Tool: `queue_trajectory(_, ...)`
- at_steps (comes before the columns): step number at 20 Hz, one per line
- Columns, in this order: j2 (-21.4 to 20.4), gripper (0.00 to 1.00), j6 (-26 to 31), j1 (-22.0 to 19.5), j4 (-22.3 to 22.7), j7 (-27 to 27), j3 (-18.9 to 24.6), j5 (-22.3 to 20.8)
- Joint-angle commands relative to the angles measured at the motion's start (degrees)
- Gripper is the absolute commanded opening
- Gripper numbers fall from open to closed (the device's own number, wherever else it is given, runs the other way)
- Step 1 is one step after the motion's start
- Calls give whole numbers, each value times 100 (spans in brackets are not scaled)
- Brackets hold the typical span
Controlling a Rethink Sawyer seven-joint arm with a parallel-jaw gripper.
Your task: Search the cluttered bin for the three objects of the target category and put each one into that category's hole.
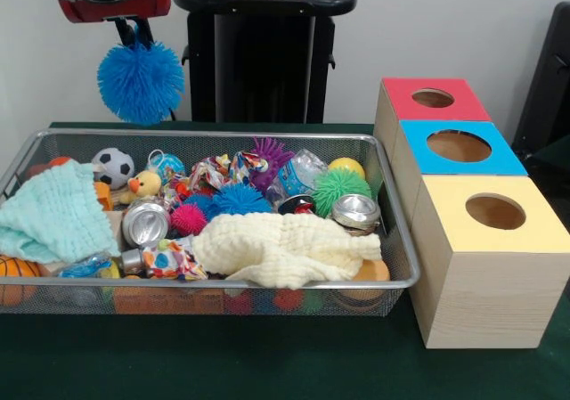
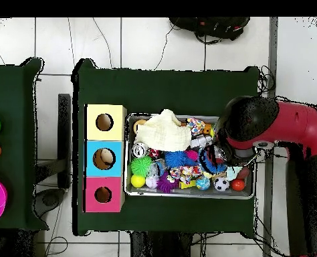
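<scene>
Green desk (image 1: 267, 364), crowded mesh bin (image 1: 223, 286).
My gripper (image 1: 134, 36) grips a blue pom ball (image 1: 140, 82) above the bin's left half.

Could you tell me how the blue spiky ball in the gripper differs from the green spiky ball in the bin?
The blue spiky ball hangs in the air from the gripper, above the basket's left half; the green spiky ball lies in the wire basket among the clutter near its right end. The blue spiky ball looks larger than the green one. Both are round and covered in soft spikes.
</scene>
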Motion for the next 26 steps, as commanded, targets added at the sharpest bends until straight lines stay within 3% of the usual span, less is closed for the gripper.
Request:
queue_trajectory(1, 221, 0, -541, -161, 225, -166, -9, 109)
queue_trajectory(5, 307, 0, -962, -124, 311, 61, 31, 239)
queue_trajectory(13, 556, 0, -888, 370, -113, 886, -139, 502)
queue_trajectory(20, 683, 0, -812, 743, -406, 1279, -341, 650)
queue_trajectory(26, 616, 0, -1071, 987, -349, 1530, -622, 728)
